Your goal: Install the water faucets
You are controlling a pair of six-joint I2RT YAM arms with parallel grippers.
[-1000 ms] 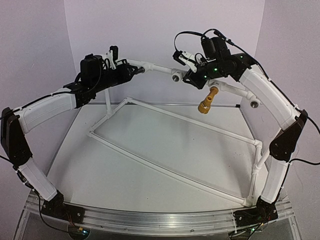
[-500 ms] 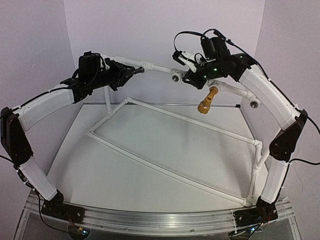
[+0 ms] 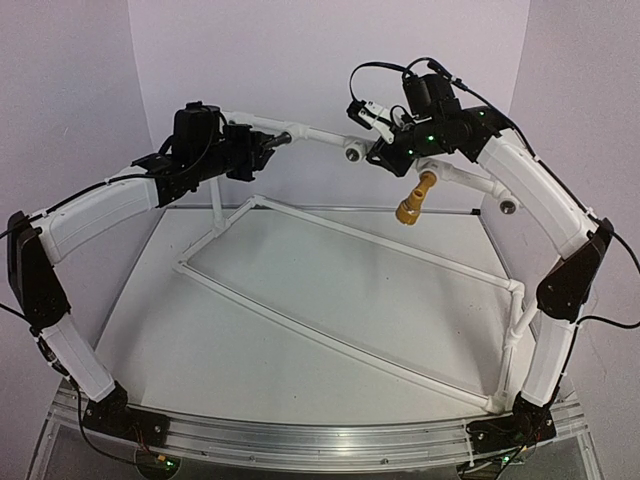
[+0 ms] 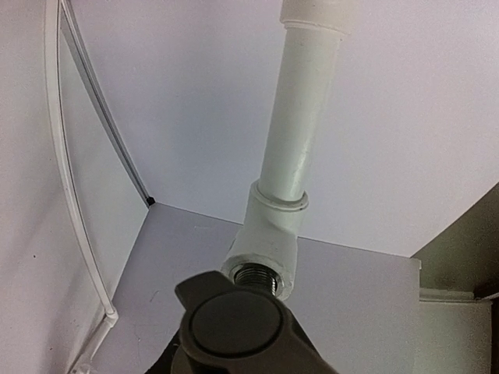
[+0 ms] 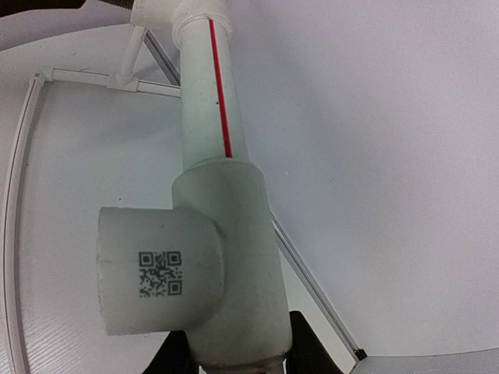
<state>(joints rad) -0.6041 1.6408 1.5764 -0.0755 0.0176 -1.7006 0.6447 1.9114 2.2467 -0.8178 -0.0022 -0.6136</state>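
Left tool (image 3: 266, 144), clamped on black faucet (image 4: 234, 327), has rotated at the socket (image 4: 265, 245); right tool (image 3: 386, 153) grips pipe tee (image 5: 222, 234).

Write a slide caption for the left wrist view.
Left wrist view: black faucet at the threaded metal mouth of a white pipe socket.

Left arm (image 3: 95, 215) & right arm (image 3: 530, 185): rounded white shell links, black elbow & base joints, bulky black wrist units. Left end effector (image 3: 268, 143) all black; right end effector (image 3: 385, 157) black with a white part. Thin black cables (image 3: 375, 67) loop over right wrist. 2 green LEDs (image 3: 430, 126) on it.
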